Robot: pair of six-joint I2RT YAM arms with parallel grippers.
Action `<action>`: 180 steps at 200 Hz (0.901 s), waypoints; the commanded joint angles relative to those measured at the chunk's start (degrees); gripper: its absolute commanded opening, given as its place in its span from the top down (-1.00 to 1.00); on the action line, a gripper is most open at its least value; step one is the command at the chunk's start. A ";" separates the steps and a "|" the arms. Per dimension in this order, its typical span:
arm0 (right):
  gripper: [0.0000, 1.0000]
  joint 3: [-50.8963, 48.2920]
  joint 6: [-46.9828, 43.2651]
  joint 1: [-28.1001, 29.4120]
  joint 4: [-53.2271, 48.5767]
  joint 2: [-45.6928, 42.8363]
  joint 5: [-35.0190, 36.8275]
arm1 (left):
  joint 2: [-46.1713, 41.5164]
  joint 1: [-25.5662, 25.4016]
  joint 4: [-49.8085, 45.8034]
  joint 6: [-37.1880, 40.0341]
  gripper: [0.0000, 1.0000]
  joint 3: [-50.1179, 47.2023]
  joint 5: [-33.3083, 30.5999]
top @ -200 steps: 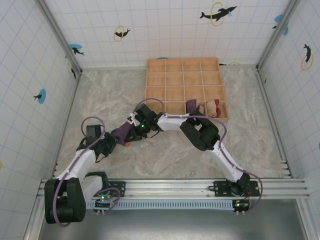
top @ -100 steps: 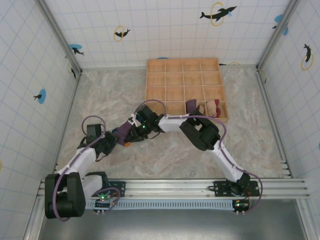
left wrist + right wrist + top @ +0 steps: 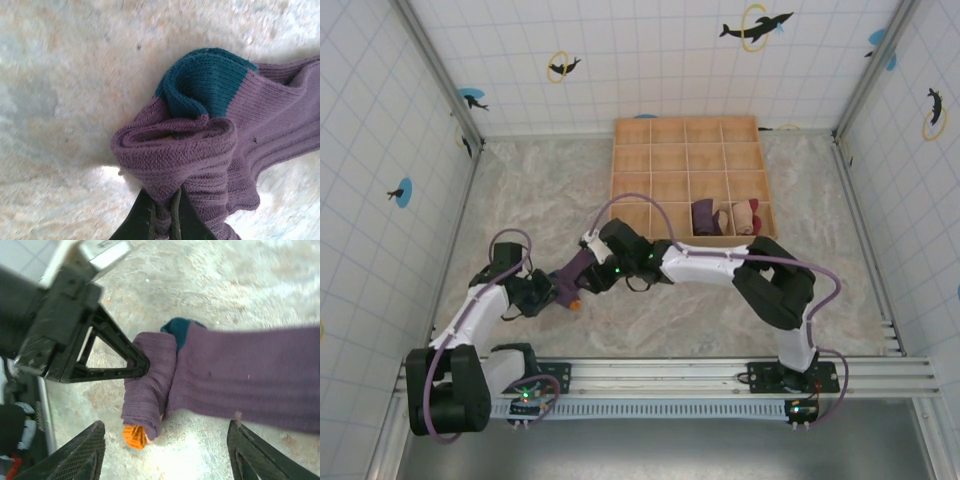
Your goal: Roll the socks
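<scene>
Mottled beige tabletop runs under both arms. Nearest, the left gripper [image 3: 162,202] is clamped on a rolled fold of the purple sock [image 3: 200,145]; its teal heel curls beside the pinch, and its orange cuff shows at the fold's end. Just beyond, the right gripper [image 3: 167,450] hovers over that sock, fingers spread apart. Farther back, the wooden tray [image 3: 620,170] holds a bundled purple-and-tan sock [image 3: 704,214] and a tan-and-red sock [image 3: 748,214] in neighbouring compartments of its near row.

A wooden grid tray [image 3: 670,160] sits on the marbled table [image 3: 540,190].

The sock [image 3: 260,125] is ribbed matt knit, the tabletop [image 3: 60,75] mottled stone-look, the tray [image 3: 614,170] bare wood.
</scene>
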 commanded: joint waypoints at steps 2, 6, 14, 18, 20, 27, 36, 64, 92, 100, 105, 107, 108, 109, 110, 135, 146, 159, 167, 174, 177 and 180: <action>-0.35 -4.30 -16.16 5.34 4.19 -1.96 14.72 | -1.08 0.18 -8.82 1.78 1.00 0.17 0.16; -0.35 -4.87 -17.85 6.30 4.99 -2.03 15.98 | -1.11 0.09 -8.89 1.54 1.00 0.15 0.38; -0.35 -6.05 -21.10 8.06 6.84 -1.92 18.56 | -1.05 0.17 -8.93 1.18 1.00 0.27 1.00; -0.35 -6.67 -22.57 8.92 7.89 -1.76 19.75 | -1.08 0.18 -8.85 0.97 1.00 0.33 1.24; -0.35 -6.95 -23.42 9.37 8.42 -1.66 20.38 | -1.11 0.18 -8.88 0.91 1.00 0.38 1.20; -0.35 -7.94 -26.18 10.93 10.16 -1.37 22.35 | -1.27 0.18 -8.94 0.67 1.00 0.58 1.28; -0.34 -9.85 -29.40 12.95 13.50 -0.95 25.58 | -1.28 0.19 -9.10 0.49 1.00 1.02 1.41; -0.31 -14.14 -37.64 17.48 24.04 1.85 33.11 | -0.86 0.18 -9.27 0.42 1.00 1.91 2.08; -0.29 -14.44 -43.52 19.60 29.73 5.58 36.82 | -0.15 0.12 -9.24 0.88 1.00 1.89 2.46; -0.29 -14.51 -45.40 20.06 31.60 6.59 37.79 | -0.15 0.17 -9.07 0.83 1.00 1.65 2.45; -0.29 -14.43 -46.45 20.32 32.62 7.24 38.31 | -0.15 0.17 -8.96 0.81 1.00 1.49 2.47; -0.29 -14.45 -46.79 20.37 33.02 7.49 38.51 | -0.15 0.13 -8.97 0.82 1.00 1.49 2.58; -0.29 -14.47 -47.00 20.42 33.20 7.60 38.61 | -0.15 0.15 -8.93 0.81 1.00 1.44 2.57; -0.29 -14.43 -47.23 20.45 33.38 7.74 38.71 | -0.15 0.21 -8.91 0.80 1.00 1.42 2.61; -0.29 -14.42 -47.39 20.50 33.47 7.86 38.80 | -0.15 0.19 -8.90 0.80 1.00 1.37 2.63; -0.26 -12.82 -50.80 21.00 36.17 10.85 40.86 | -0.14 0.17 -8.80 1.02 1.00 0.85 2.91; -0.24 -12.46 -51.59 21.00 37.38 11.83 41.85 | -0.35 0.21 -9.01 1.14 1.00 0.88 2.93; -0.22 -12.62 -52.92 20.92 39.41 12.83 42.27 | -0.49 0.21 -9.08 1.23 1.00 0.96 3.08; -0.21 -12.46 -53.70 20.85 40.41 13.63 42.72 | -0.40 0.11 -9.18 1.26 1.00 0.96 3.20; -0.20 -12.01 -54.26 20.87 40.80 14.33 43.10 | -0.33 0.17 -9.17 1.33 1.00 0.95 3.31; -0.20 -11.84 -54.53 20.83 40.92 14.62 43.39 | -0.26 0.12 -9.17 1.33 1.00 0.96 3.34; -0.19 -11.69 -54.73 20.82 40.99 14.82 43.54 | -0.24 0.15 -9.21 1.37 1.00 1.04 3.43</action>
